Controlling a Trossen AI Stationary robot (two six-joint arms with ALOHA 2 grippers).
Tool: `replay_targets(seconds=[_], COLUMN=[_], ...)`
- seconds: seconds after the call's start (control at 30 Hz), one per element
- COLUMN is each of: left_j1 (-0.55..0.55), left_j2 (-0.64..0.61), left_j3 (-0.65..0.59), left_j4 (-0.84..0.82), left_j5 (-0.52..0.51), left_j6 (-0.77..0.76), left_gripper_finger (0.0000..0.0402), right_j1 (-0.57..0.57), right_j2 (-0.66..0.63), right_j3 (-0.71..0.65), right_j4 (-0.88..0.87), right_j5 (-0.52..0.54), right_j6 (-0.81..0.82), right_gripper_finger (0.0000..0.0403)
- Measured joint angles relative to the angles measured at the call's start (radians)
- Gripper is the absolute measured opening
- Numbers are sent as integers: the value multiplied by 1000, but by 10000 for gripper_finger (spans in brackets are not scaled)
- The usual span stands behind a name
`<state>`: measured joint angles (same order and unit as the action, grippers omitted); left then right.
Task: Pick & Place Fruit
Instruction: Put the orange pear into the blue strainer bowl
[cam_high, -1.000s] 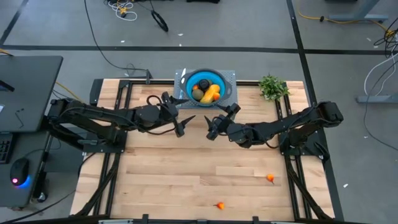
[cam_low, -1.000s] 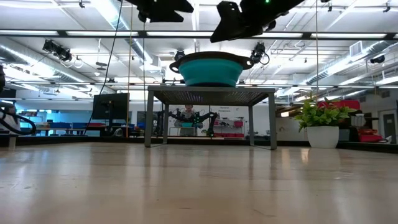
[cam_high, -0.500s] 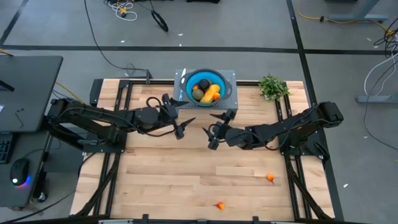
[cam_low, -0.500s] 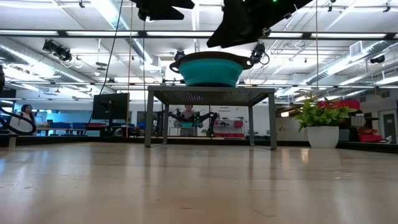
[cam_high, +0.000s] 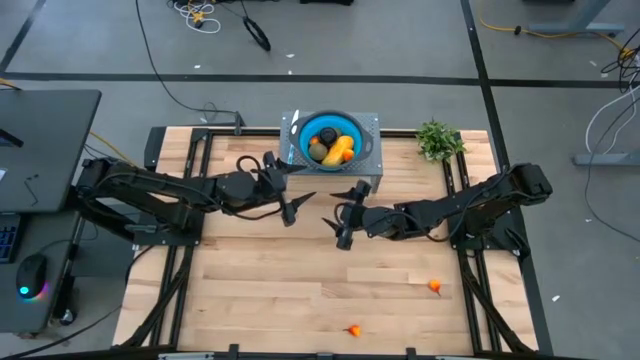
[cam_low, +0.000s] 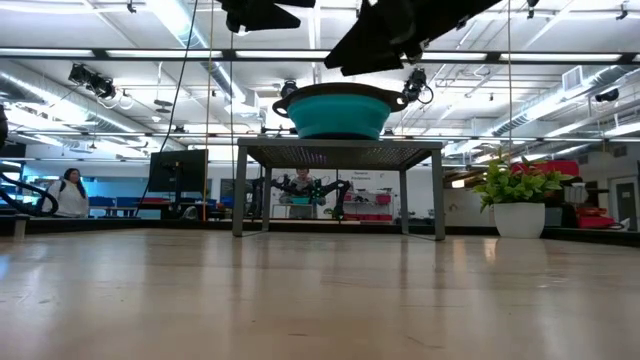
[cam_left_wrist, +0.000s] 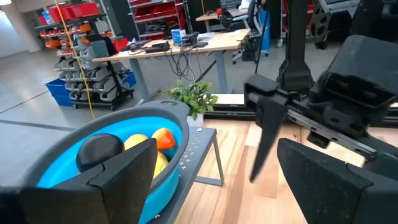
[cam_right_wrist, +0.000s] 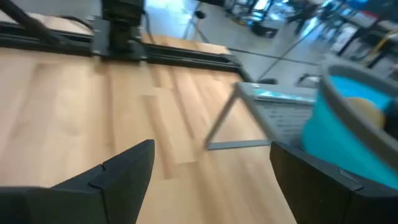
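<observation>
Right end effector swung off round blue plastic bowl, jaws spread, empty, likely toward orange-red fruit; left end effector released, waiting.

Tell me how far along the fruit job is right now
Mostly done: the blue bowl on its grey stand already holds the yellow, olive and black fruit. Nothing is in hand: the left claw and right claw both hang open and empty above the table, in front of the bowl. Left to do: two small orange-red fruits, one and another, lie on the wooden table near its front.
</observation>
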<state>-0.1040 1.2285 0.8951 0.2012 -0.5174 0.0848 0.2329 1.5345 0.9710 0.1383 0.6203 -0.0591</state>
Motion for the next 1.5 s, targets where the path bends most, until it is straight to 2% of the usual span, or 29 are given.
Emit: replay_targets(seconds=[0.3,0.67,0.87,1.13,1.5], left_j1=[0,0,0,0,1], left_j2=[0,0,0,0,0], left_j3=[0,0,0,0,0], left_j4=[-1,-1,-1,-9,-9], left_j5=[17,14,14,14,13], left_j6=[24,37,35,26,24], left_gripper_finger=[340,340,340,340,340], right_j1=[0,51,116,203,284], right_j2=[0,0,0,0,0], right_j3=[0,0,0,0,0], right_j4=[-21,-214,-404,-591,-924], right_j5=[-137,-466,-621,-666,-825], right_j6=[74,220,384,544,774], right_gripper_finger=[330,330,330,330,330])
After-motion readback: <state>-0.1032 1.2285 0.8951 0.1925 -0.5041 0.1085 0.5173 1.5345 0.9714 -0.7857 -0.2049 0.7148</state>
